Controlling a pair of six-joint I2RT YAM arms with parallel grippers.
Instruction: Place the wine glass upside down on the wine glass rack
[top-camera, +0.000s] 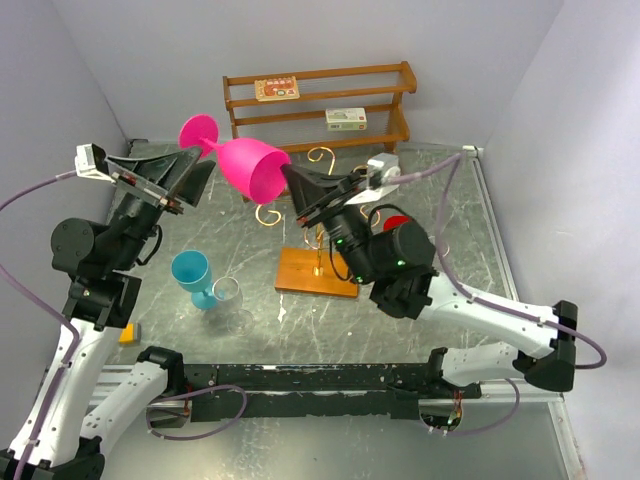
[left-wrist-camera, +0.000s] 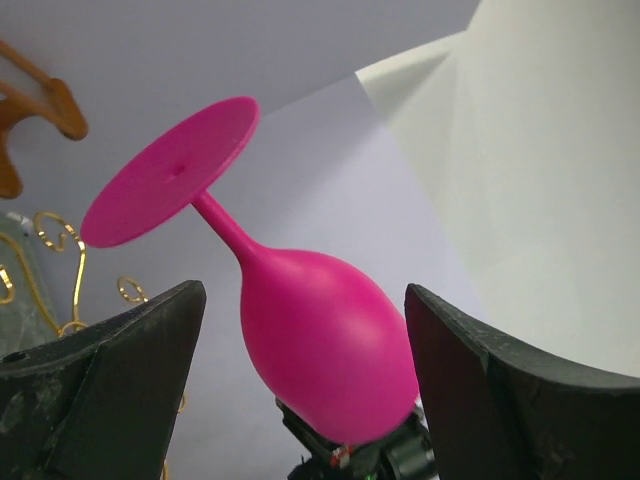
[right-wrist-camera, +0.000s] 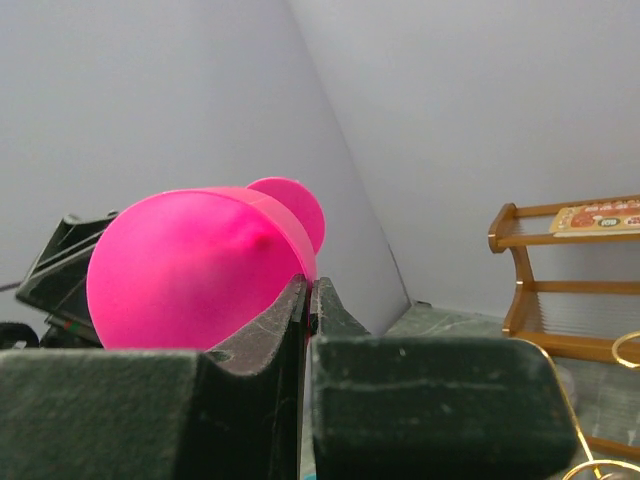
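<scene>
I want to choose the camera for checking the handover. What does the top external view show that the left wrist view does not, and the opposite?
Only top external: the blue glass and the clear glass standing on the table, the wooden base of the rack, and the right gripper at the rim of the pink wine glass. Only left wrist: the left gripper up close, its fingers apart on both sides of the bowl. Both: the pink wine glass, the rack's gold scrolls, part of the brown shelf.

You're in a robot lab test cell: plain grey partition walls (top-camera: 300, 40) box in a marble-patterned surface (top-camera: 300, 320), with a black mounting rail (top-camera: 300, 378) at its near edge.
</scene>
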